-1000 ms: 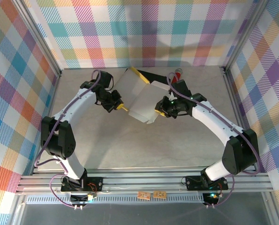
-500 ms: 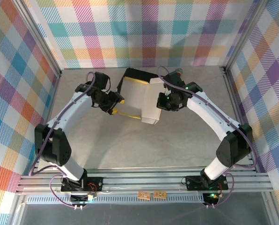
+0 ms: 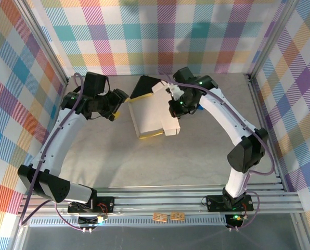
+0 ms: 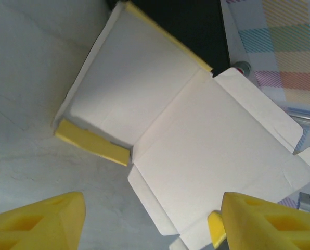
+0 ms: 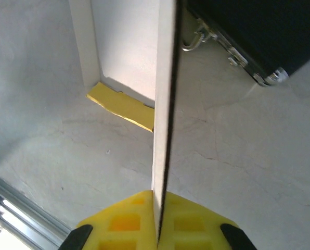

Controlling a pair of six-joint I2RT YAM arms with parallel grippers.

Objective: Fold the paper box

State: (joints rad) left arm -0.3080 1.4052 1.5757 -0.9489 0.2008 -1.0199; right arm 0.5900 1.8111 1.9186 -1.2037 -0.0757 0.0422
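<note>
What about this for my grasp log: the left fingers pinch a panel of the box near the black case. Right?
Wrong arm: the right fingers pinch a panel of the box near the black case; the right wrist view shows it.

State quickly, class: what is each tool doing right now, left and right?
Left tool: open, holding nothing.
Right tool: closed on a panel of the paper box.

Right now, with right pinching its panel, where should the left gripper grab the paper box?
Probably the side wall along the left edge of the paper box: it looks raised off the table and faces the open left gripper, so straddle it from the left, opposite the right gripper.
</note>
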